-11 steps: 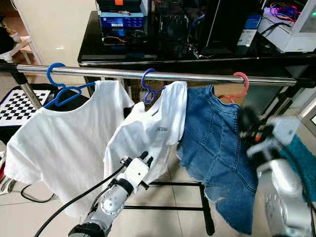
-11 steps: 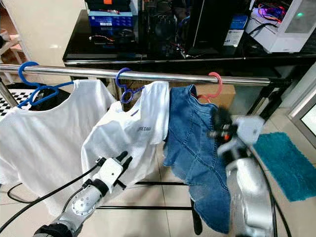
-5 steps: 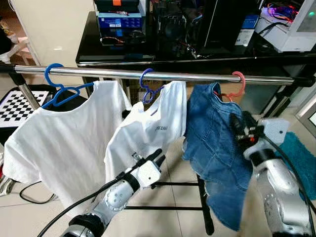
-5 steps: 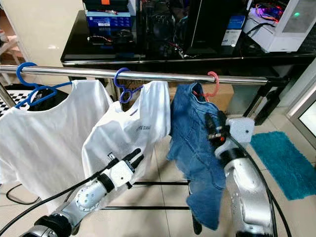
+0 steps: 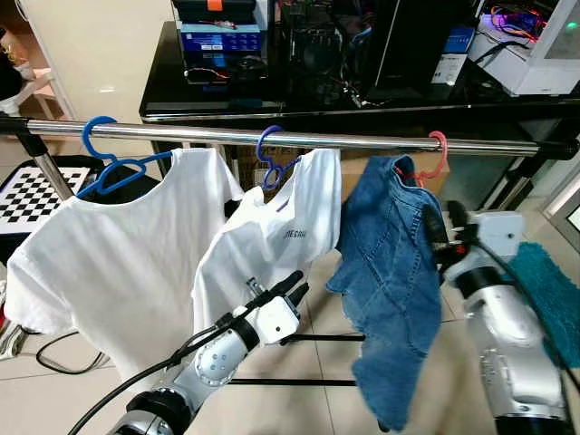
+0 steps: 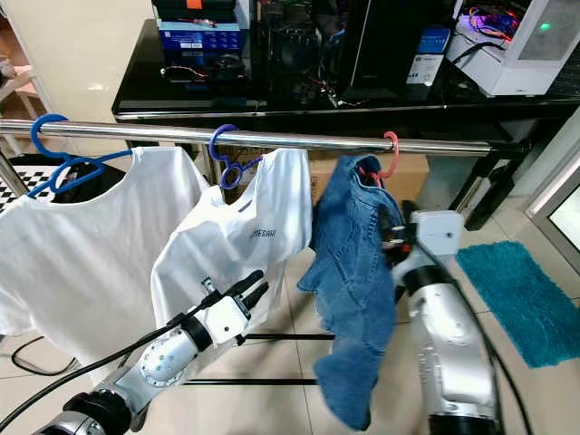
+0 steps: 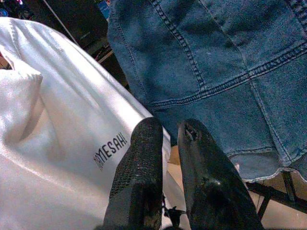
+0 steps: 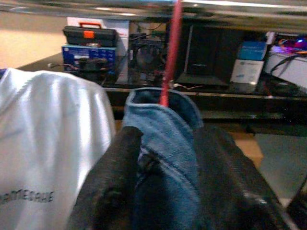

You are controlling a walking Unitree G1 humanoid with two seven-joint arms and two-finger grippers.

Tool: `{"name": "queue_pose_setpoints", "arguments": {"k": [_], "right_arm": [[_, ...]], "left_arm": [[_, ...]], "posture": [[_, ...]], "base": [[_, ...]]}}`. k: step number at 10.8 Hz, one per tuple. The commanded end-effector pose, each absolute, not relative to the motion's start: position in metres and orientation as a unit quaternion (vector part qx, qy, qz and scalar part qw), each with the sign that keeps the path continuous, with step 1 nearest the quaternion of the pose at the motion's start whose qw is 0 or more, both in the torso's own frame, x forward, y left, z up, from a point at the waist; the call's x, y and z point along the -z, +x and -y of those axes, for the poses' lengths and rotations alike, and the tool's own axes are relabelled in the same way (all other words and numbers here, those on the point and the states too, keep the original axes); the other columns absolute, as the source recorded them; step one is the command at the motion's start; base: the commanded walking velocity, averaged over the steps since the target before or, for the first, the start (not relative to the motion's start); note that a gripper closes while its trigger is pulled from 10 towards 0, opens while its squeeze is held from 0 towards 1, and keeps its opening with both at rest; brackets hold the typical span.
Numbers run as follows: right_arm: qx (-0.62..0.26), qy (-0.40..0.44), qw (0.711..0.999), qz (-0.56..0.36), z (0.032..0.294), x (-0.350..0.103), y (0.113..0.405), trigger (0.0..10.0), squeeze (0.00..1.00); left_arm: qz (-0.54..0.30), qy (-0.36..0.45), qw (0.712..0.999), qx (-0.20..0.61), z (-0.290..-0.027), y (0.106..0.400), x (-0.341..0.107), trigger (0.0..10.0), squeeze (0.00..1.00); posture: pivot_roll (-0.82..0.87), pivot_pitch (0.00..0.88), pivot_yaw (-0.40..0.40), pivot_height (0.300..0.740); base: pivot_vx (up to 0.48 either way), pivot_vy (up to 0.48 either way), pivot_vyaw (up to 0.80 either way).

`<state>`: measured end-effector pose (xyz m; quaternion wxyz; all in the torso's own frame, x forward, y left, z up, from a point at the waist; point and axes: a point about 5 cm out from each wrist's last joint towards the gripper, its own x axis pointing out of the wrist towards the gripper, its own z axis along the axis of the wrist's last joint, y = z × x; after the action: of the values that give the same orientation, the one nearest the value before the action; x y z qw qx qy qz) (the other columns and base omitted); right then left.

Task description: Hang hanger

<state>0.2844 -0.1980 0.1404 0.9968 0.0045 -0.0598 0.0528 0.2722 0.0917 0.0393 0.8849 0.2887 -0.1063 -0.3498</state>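
Right gripper (image 8: 165, 191), right of centre in the eye views, has its jaws open beside the shoulder of the denim garment (image 5: 390, 272), whose pink hanger (image 5: 435, 156) is hooked on the chrome rail (image 5: 227, 136) at upper right. Left gripper (image 5: 292, 288), lower centre, has its jaws nearly pressed together, holding nothing, just in front of the middle white T-shirt (image 5: 272, 263). Three garments on three hangers: two white shirts on two blue hangers (image 5: 104, 163), one denim on pink; tiled floor (image 5: 317, 408), black desk (image 5: 217, 91) with electronics behind, teal mat (image 6: 521, 299) at right.

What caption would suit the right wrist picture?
Right gripper open in front of a denim garment that hangs from a pink hanger on the rail.
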Motion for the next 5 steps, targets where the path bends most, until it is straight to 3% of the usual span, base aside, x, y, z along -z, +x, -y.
{"name": "queue_pose_setpoints", "arguments": {"k": [1,2,3,5], "right_arm": [[-0.055,0.003,0.997,0.056,0.197,-0.142,0.285,10.0,1.0],[-0.059,0.009,0.997,0.044,0.194,-0.141,0.287,10.0,1.0],[-0.072,0.013,0.997,0.039,0.189,-0.143,0.287,10.0,0.0],[-0.076,0.005,0.997,0.02,0.184,-0.137,0.287,10.0,0.0]], "left_arm": [[0.121,0.295,0.878,0.356,-0.089,0.274,-0.044,10.0,0.0],[0.122,0.296,0.877,0.357,-0.088,0.274,-0.044,10.0,0.0],[0.123,0.297,0.877,0.358,-0.088,0.274,-0.045,10.0,0.0],[0.127,0.301,0.873,0.363,-0.087,0.274,-0.045,10.0,0.0]], "posture": [[0.09,0.048,-0.03,0.74],[0.09,0.048,-0.029,0.74],[0.09,0.048,-0.026,0.74],[0.08,0.049,-0.027,0.74]], "base": [[0.0,0.0,0.0],[0.0,0.0,0.0],[0.0,0.0,0.0],[0.0,0.0,0.0]]}}
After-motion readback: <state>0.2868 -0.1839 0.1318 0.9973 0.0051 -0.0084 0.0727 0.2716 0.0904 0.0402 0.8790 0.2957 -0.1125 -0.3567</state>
